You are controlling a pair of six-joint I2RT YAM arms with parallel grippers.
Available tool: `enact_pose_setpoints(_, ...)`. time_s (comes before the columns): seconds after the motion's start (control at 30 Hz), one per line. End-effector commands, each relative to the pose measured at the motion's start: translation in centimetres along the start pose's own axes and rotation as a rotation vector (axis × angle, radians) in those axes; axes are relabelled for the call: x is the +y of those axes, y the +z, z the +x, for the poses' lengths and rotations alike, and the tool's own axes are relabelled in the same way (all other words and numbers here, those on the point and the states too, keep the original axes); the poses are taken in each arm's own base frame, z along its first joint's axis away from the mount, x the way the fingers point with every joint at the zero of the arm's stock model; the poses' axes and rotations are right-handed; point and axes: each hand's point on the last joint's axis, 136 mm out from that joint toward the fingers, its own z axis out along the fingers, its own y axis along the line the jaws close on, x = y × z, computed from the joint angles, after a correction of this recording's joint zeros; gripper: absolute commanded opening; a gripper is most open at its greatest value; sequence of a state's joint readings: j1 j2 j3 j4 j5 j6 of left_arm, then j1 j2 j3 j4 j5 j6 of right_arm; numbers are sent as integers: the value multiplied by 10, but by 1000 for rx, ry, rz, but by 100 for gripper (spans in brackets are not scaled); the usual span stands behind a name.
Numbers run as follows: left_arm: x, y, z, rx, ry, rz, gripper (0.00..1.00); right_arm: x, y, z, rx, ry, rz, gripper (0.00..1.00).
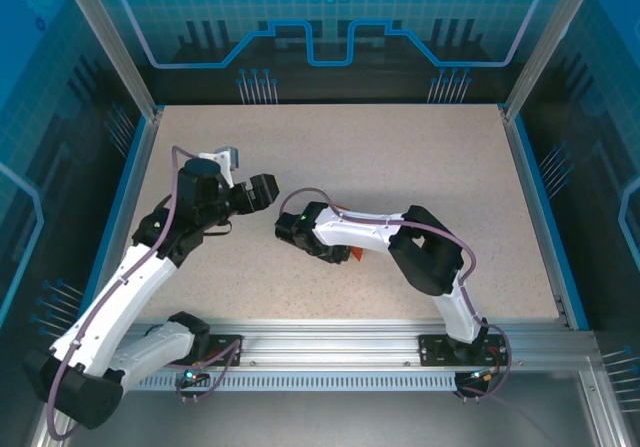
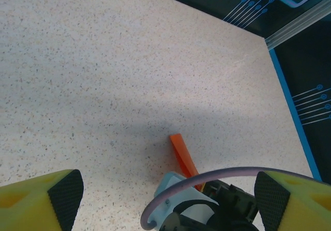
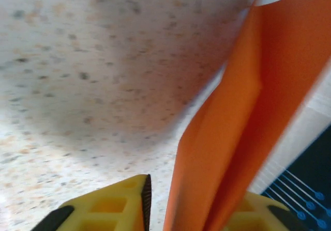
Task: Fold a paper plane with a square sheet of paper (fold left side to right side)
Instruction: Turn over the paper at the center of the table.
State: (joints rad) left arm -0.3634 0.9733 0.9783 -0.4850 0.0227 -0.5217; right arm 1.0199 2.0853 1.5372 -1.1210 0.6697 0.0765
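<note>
The right claw point(image 3: 199, 189) stands part-way apart, the folded bright orange sheet of paper point(image 3: 232, 112) rising between its yellow fingers point(image 3: 114, 208), with speckled beige table point(image 3: 77, 60) visible between paper and one finger. The left claw point(image 2: 168, 195) is spread wide and empty above the table. From above, the paper lies near the table's middle, under the right arm's wrist.

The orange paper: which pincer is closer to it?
Right. The right pincer straddles the orange paper, which runs between its jaws; the left pincer hangs open above the table, apart from it.
</note>
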Motion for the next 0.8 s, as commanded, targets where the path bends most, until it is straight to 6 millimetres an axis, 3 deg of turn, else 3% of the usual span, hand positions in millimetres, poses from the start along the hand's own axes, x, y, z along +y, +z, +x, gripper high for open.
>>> enact_pose_setpoints(0.0,2,3,3,41,-29,-5,90,19,-11,3,-37,38,-179,42)
enact_pose_setpoints(0.3,15,31,14,134,-216,61,91,33,-52,10,-196,188,-447,78)
enact_pose_setpoints(0.4,17,44,26,192,-256,86,90,29,-63,17,-254,265,-515,82)
enact_pose_setpoints(0.57,15,70,54,323,-329,155,86,4,-64,33,-327,466,-593,83)
enact_pose_setpoints(0.77,4,103,93,457,-356,199,83,-43,-70,39,-523,755,-704,93)
